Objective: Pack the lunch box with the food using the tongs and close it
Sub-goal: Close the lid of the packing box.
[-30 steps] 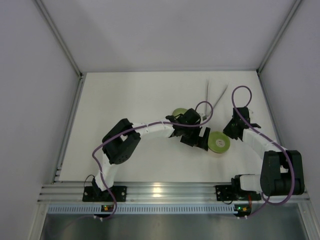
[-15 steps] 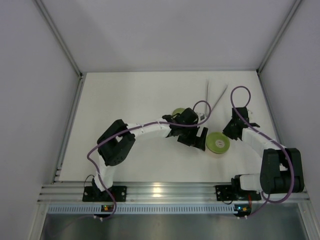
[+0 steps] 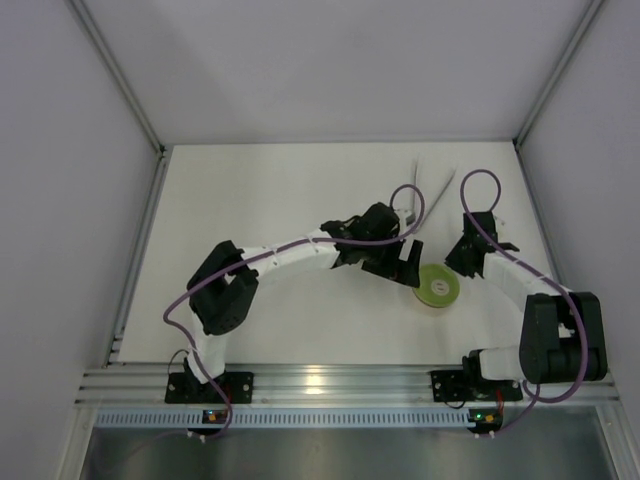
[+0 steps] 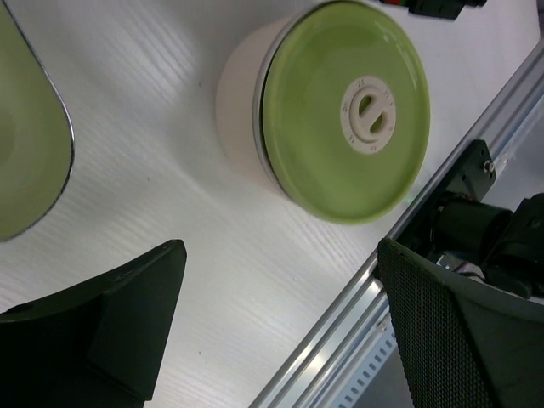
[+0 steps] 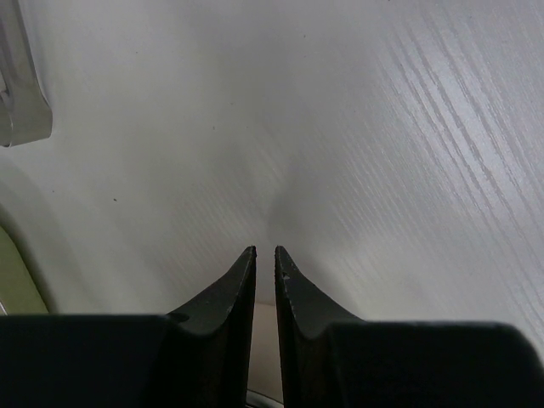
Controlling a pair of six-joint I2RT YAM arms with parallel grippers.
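The lunch box [image 3: 437, 285] stands right of centre with its light-green lid [image 4: 340, 110] on top and its pale wall [image 4: 236, 93] showing below. My left gripper [image 3: 406, 262] hovers just left of it, wide open [image 4: 280, 314] with nothing between its fingers [image 4: 127, 314]. My right gripper [image 3: 462, 264] is just right of the box, its jaws [image 5: 264, 252] shut to a thin slit over bare table. The silver tongs [image 3: 443, 187] lie behind both grippers, partly under the left arm; one end [image 5: 17, 85] shows in the right wrist view. The food is hidden.
A light-green rounded dish [image 4: 25, 153] with a metal rim lies just left of the lunch box, under my left arm in the top view. An aluminium rail [image 3: 320, 380] runs along the near table edge. White walls enclose the table.
My left arm has stretched farther back and to the right, now covering the green dish in the top view. The lunch box and right arm have stayed put.
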